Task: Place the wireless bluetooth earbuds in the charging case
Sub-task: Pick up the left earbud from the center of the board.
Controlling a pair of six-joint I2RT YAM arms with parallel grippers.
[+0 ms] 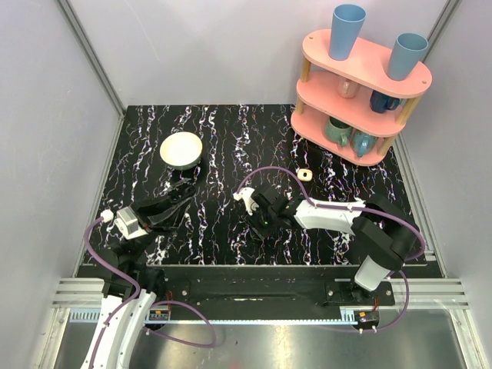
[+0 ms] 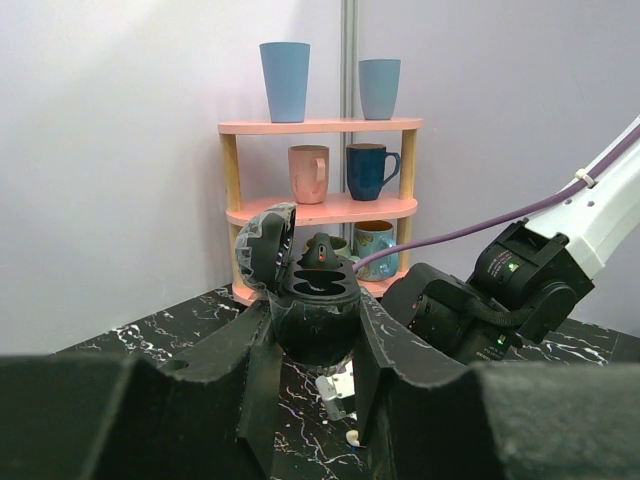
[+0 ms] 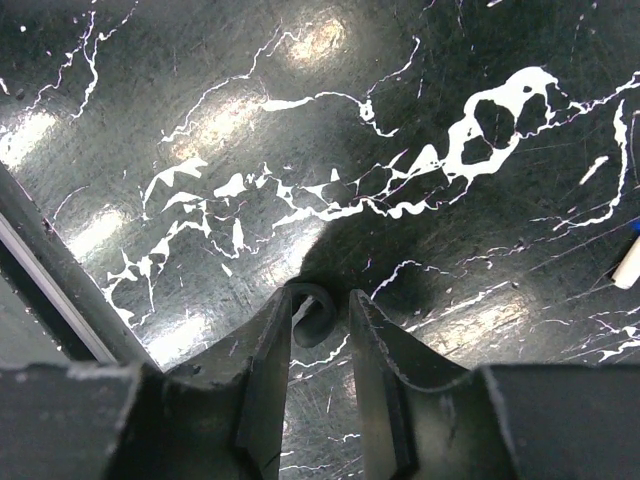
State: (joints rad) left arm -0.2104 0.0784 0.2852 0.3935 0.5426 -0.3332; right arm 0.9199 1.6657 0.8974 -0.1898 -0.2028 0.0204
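Being gripped in clenched left jaws: charging case [image 2: 310, 300], dark, lid open, at desk [image 1: 231, 138] 9 o'clock side. Small dark piece, seemingly earbud [image 3: 310, 312], lying between open right jaws near desk centre. Insertion judged pending; whether sockets are filled cannot be told.

Surface: a black tabletop [image 1: 231, 154] veined with white marbling, bordered by grey walls.
Back left: a round cream bowl [image 1: 181, 150] rests on it.
Back right: a pink tiered shelf [image 1: 361, 88] stands on it (mugs and blue cups on its levels).
Middle right: a small cream-beige rounded-square piece [image 1: 305, 174] lies alone, near the shelf's foot.
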